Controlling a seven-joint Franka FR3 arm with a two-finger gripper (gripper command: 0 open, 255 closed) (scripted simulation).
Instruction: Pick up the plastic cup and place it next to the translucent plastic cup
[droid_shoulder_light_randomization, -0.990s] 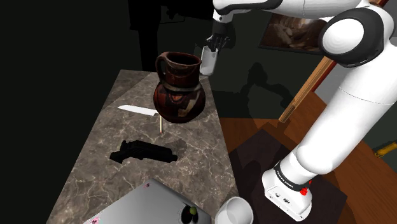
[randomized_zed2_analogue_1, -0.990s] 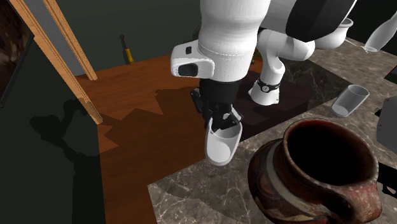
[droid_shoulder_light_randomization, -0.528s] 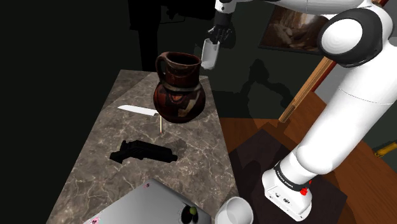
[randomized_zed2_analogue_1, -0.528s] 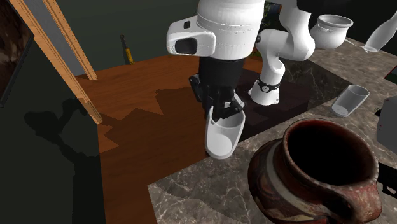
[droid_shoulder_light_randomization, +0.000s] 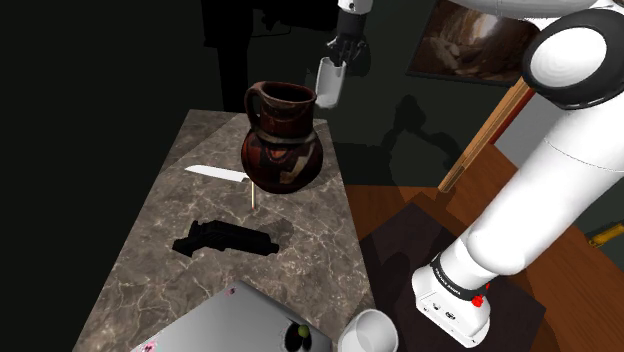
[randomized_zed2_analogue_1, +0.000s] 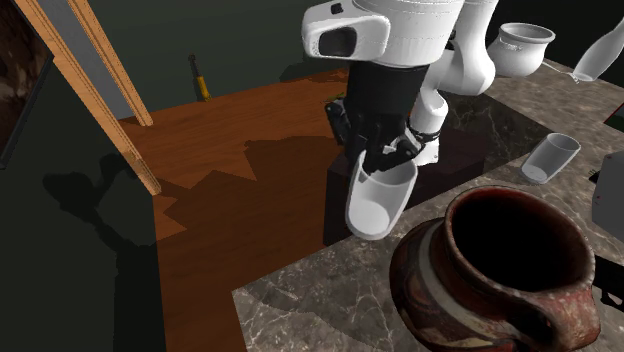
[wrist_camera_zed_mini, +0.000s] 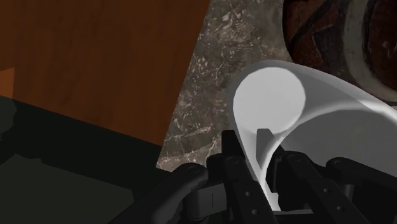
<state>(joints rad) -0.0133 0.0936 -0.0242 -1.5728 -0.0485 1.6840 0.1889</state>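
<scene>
Gripper (randomized_zed2_analogue_1: 387, 158) pinches white cup (randomized_zed2_analogue_1: 378, 208) by its wall; cup hangs under it, clear of the counter (randomized_zed2_analogue_1: 300, 300). Brown jug (randomized_zed2_analogue_1: 500, 270) just beside & below. Translucent cup (randomized_zed2_analogue_1: 550, 157) stands upright well beyond gripper, twd stand (randomized_zed2_analogue_1: 480, 150), so we'd carry that way

The arm (droid_shoulder_light_randomization: 560, 190) is made of fat, rounded white links with glossy shells, joined by dark bands. Its white foot (droid_shoulder_light_randomization: 445, 300) carries 1 black ring and 1 small red dot. The wrist housing (randomized_zed2_analogue_1: 400, 30) is white with 1 dark oval recess. The gripper (randomized_zed2_analogue_1: 390, 162) is all black, its 2 fingers (wrist_camera_zed_mini: 242, 184) angular and blocky.
</scene>
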